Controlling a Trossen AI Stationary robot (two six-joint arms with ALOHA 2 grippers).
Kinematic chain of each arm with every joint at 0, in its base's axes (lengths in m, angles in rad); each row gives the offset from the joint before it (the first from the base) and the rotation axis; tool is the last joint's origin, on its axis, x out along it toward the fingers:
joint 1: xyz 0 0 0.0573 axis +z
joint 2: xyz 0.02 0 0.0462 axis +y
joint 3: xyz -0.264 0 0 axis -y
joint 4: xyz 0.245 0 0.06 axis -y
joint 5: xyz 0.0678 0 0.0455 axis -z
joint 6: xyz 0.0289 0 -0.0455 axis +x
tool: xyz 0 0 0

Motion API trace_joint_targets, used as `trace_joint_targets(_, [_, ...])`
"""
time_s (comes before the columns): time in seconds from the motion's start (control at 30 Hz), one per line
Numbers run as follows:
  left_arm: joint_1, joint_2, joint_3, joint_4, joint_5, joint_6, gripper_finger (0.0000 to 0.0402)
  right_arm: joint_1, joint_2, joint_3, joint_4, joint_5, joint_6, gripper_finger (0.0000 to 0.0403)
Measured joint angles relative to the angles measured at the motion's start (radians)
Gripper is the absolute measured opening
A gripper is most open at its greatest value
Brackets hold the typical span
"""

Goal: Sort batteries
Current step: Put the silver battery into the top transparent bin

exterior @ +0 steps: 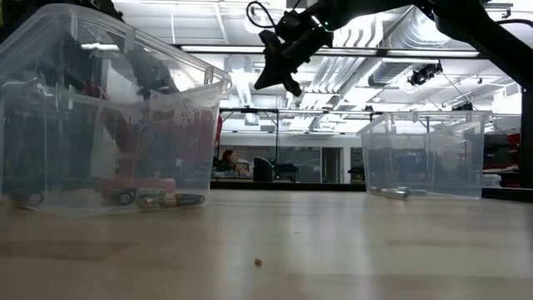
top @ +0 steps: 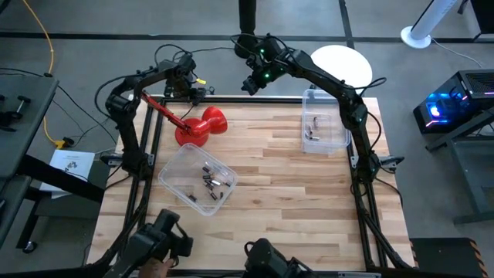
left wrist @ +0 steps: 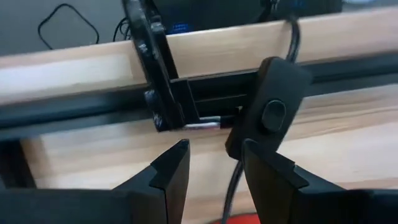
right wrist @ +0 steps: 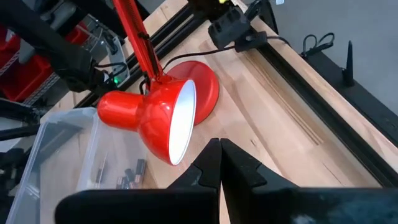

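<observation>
Both arms raised at the desk's far edge, batteries lying in two clear bins.

The wooden desk point(top: 270, 170) carries the left arm folded back over its far left corner, its left claw point(left wrist: 214, 165) part-open with nothing between the fingers, hanging just before a black inline cable switch point(left wrist: 270, 109) and the desk's black rail. The right arm arches high, its right claw point(top: 252, 83) closed and empty above the far edge. Below and left of that claw lies a red desk lamp point(top: 202, 126). Nearer still, a clear bin point(top: 197, 179) holds dark batteries point(top: 210, 179); right of the right claw, a second bin point(top: 323, 120) holds a few batteries point(top: 313, 126).
</observation>
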State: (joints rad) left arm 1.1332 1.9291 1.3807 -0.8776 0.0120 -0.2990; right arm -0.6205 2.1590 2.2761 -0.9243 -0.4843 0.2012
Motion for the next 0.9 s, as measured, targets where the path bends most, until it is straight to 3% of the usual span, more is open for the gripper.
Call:
trace_joint_targets(0.17, [-0.001,0.039,0.002,-0.009,-0.105,0.121,0.0138,0.000,0.000,0.000,-0.002,0.003,0.010,0.0000])
trace_joint_targets(0.3, [0.004,0.044,0.003,0.022,-0.173,0.122,0.0138,0.000,0.000,0.000,0.001,0.004,0.037,0.0000])
trace_joint_targets(0.57, [-0.008,0.042,-0.037,0.068,-0.111,0.120,0.0097,0.001,0.000,0.000,0.029,0.014,0.096,0.0000])
trace_joint_targets(0.77, [-0.075,0.039,-0.110,0.123,-0.167,0.072,0.0056,0.003,0.000,0.000,0.056,0.017,0.122,0.0000])
trace_joint_targets(0.8, [-0.089,0.040,-0.117,0.123,-0.160,0.074,0.0052,0.004,0.000,0.000,0.061,0.018,0.133,0.0000])
trace_joint_targets(0.83, [-0.107,0.044,-0.125,0.140,-0.091,0.084,0.0049,0.004,0.000,0.000,0.065,0.019,0.139,0.0000])
trace_joint_targets(0.9, [-0.155,0.048,-0.124,0.151,-0.113,0.102,0.0043,0.007,-0.001,0.000,0.070,0.019,0.140,0.0000])
